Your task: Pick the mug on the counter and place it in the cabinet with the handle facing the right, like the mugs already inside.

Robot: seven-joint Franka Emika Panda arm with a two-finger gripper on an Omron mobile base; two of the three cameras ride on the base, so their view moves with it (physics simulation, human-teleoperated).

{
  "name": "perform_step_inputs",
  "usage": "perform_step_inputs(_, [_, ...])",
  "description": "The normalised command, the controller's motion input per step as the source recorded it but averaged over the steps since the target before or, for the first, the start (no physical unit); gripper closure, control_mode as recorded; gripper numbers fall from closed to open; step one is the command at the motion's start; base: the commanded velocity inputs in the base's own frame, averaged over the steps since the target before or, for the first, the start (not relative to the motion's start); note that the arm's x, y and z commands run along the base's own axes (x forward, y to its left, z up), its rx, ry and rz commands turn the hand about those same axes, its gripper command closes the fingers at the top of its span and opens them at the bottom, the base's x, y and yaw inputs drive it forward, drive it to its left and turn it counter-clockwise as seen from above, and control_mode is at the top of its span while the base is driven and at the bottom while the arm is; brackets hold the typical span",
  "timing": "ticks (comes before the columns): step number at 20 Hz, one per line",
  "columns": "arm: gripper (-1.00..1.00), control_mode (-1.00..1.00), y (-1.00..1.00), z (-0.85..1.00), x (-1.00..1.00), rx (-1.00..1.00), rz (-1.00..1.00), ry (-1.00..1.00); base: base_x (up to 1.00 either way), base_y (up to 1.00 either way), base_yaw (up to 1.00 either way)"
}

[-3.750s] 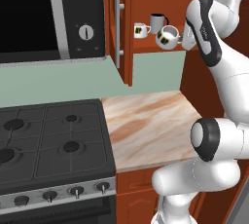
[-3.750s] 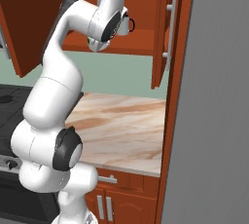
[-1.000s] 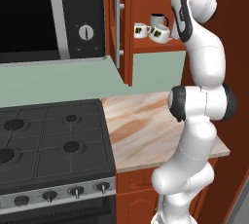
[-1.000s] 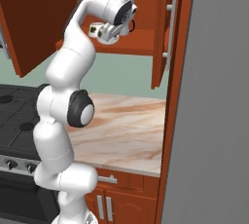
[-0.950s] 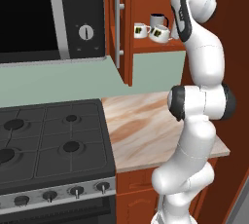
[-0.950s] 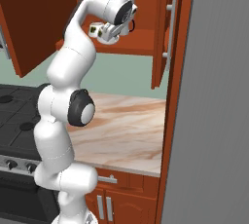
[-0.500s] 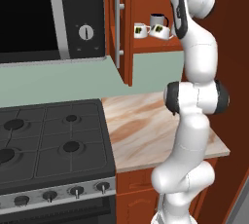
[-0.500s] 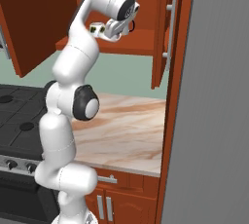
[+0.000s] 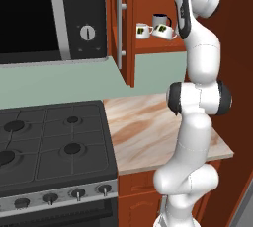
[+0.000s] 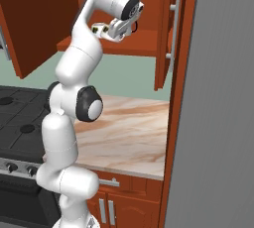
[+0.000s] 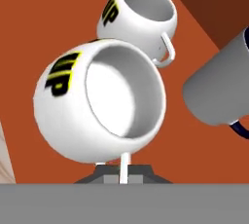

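Note:
The squat white mug (image 9: 164, 32) hangs tilted just above the shelf of the reddish-brown cabinet (image 9: 158, 47), with my gripper (image 9: 174, 31) shut on it. In the hand view the mug (image 11: 97, 111) opens toward the camera. Its thin white handle (image 11: 124, 164) runs down between the tips of my gripper (image 11: 124, 174). From the right I see the mug (image 10: 101, 29) at the end of the gripper (image 10: 111, 29). A straighter white mug (image 11: 141, 18) and a grey mug (image 11: 219, 91) stand close behind it. The marble counter (image 9: 148, 127) lies below.
The cabinet door (image 9: 126, 23) with its silver bar stands open left of the shelf, next to the black microwave (image 9: 54, 18). The black stove (image 9: 49, 142) adjoins the counter. Another open door (image 10: 168, 28) and a grey panel (image 10: 218, 98) stand on the right.
The arm has straightened upward and carried the mug left into the cabinet, close to the two mugs on the shelf. The grip on it has not changed.

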Motion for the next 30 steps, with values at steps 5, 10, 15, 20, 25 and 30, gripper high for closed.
perform_step_inputs(5, [1.00,-1.00,-0.19,0.00,0.00,0.00,0.02,-0.01,0.00,0.00,0.00])
perform_step_inputs(10, [1.00,-1.00,-0.08,0.13,0.00,0.00,0.03,-0.03,0.00,0.00,0.00])
perform_step_inputs(15, [1.00,-1.00,-0.07,0.12,-0.02,0.00,0.03,-0.02,0.00,0.00,0.00])
perform_step_inputs(20, [1.00,-1.00,-0.01,-0.06,-0.82,0.05,0.00,-0.11,0.00,0.00,0.00])
perform_step_inputs(25, [1.00,-1.00,0.07,-0.09,-1.00,0.10,0.00,-0.12,0.00,0.00,0.00])
perform_step_inputs(30, [1.00,-1.00,0.62,-0.36,-1.00,0.02,0.00,-0.10,0.00,0.00,0.00])
